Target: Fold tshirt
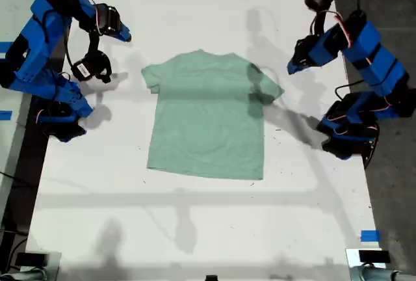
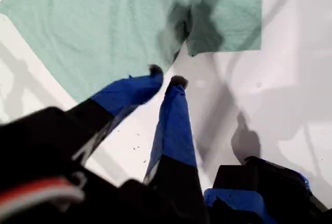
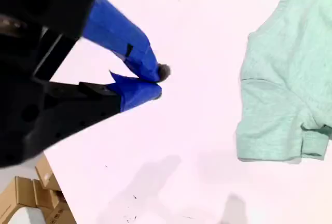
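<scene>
The tshirt lies flat and spread out mid-table, with bare white table on all sides of it. My first pincer hangs just off a sleeve, slightly parted, grasping nothing. My second pincer hovers over bare table near the other sleeve, tips clenched together, empty.

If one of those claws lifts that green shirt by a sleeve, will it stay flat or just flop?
Probably flop: the tshirt looks like thin, wrinkly cloth lying limp on the table, so the rest would likely drape down and drag. It seems light. Pushed, it would likely bunch rather than slide whole.
</scene>
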You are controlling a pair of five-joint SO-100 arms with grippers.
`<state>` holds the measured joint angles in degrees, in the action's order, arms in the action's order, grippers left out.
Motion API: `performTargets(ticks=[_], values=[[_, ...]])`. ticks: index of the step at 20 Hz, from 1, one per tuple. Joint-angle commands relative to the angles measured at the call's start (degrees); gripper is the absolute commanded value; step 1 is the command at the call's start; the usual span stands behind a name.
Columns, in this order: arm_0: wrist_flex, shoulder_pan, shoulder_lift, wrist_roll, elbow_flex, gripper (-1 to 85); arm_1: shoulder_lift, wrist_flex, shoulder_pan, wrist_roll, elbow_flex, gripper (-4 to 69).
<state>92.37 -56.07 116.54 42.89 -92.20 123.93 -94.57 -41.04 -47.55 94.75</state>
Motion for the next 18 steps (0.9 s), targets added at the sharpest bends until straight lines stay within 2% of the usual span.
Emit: performTargets(ticks=[1,3,6,8,13,18], values=[[1.0,-0.5,0.0,1.2,3.3,19.8,-0.1,-0.6,-0.4,-3.5,-4.2,27.5],[1.1,-0.4,0.0,1.5,3.2,25.8,-0.1,-0.7,-0.4,-5.7,-4.7,31.9],[0.9,-0.2,0.0,1.6,2.9,27.7,-0.4,-0.4,-1.8,-8.2,-2.9,33.6],[-0.3,-0.2,0.0,1.7,1.9,28.0,-0.5,2.0,-4.8,-10.0,3.2,34.6],[-6.1,-0.1,-0.3,1.8,-4.8,28.1,0.1,18.8,-10.1,-13.4,22.9,34.6],[-14.6,-0.8,-0.9,1.5,-15.0,28.1,-6.1,34.3,-13.6,-14.3,34.9,33.4]])
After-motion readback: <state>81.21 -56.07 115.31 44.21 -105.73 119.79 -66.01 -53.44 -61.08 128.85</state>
